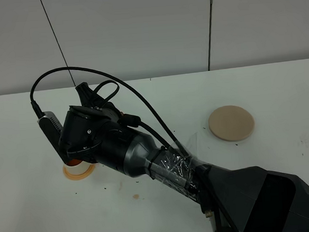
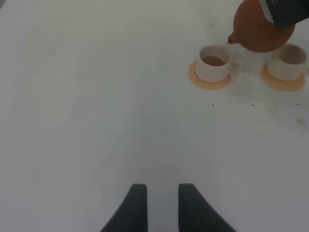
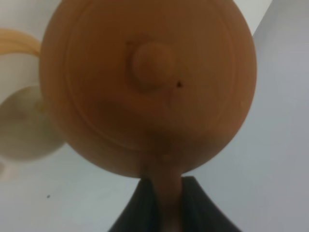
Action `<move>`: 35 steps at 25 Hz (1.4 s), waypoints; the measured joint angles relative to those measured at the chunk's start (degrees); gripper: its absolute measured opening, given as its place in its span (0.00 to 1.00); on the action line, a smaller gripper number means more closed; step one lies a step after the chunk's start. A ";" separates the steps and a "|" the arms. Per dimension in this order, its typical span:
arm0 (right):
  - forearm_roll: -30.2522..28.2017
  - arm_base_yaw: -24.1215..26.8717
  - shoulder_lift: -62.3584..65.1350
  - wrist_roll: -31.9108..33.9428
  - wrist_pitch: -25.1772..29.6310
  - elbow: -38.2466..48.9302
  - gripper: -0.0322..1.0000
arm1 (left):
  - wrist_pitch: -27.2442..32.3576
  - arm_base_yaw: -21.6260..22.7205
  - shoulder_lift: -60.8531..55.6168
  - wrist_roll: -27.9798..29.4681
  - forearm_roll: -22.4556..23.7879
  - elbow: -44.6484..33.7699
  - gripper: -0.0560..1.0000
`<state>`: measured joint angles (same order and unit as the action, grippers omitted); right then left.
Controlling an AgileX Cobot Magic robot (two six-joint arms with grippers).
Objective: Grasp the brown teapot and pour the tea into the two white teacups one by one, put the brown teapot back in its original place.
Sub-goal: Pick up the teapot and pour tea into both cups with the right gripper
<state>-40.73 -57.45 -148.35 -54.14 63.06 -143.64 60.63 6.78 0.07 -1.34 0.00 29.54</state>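
My right gripper [image 3: 164, 195] is shut on the loop handle of the brown teapot [image 3: 147, 87], whose domed lid fills the right wrist view. The teapot [image 2: 260, 26] hangs tilted, its spout over one white teacup [image 2: 213, 65] that holds dark tea [image 2: 214, 61]; a thin stream runs from spout to cup. A second white teacup [image 2: 288, 63] stands just beside it, partly behind the pot. From above, the right arm [image 1: 147, 159] hides the pot and most of the cups; only one cup's edge [image 1: 79, 165] shows. My left gripper [image 2: 161, 208] stands open over bare table, well short of the cups.
Each cup sits on a small orange coaster [image 2: 208, 82] [image 2: 282, 83]. The pale beige disc [image 1: 231, 123] lies bare on the right side of the white table [image 1: 279, 86]. Small dark specks dot the tabletop near the cups. A grey wall rises behind the table.
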 joint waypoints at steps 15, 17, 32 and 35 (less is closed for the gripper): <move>-0.11 0.00 0.00 -0.04 -1.94 0.00 0.12 | 0.00 0.00 0.00 0.00 0.00 0.00 0.27; -0.43 0.00 0.00 -0.04 -2.11 0.00 0.12 | 0.00 0.00 0.00 0.00 0.00 0.00 0.27; -1.32 0.00 0.00 2.60 -2.59 0.00 0.12 | -0.05 0.00 0.00 0.05 0.00 0.00 0.27; 0.75 0.00 0.00 2.65 -2.28 0.00 0.12 | -0.05 0.00 0.00 0.05 0.00 0.00 0.27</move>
<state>-39.98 -57.45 -148.35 -51.49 60.78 -143.64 60.58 6.78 0.07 -1.29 0.00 29.54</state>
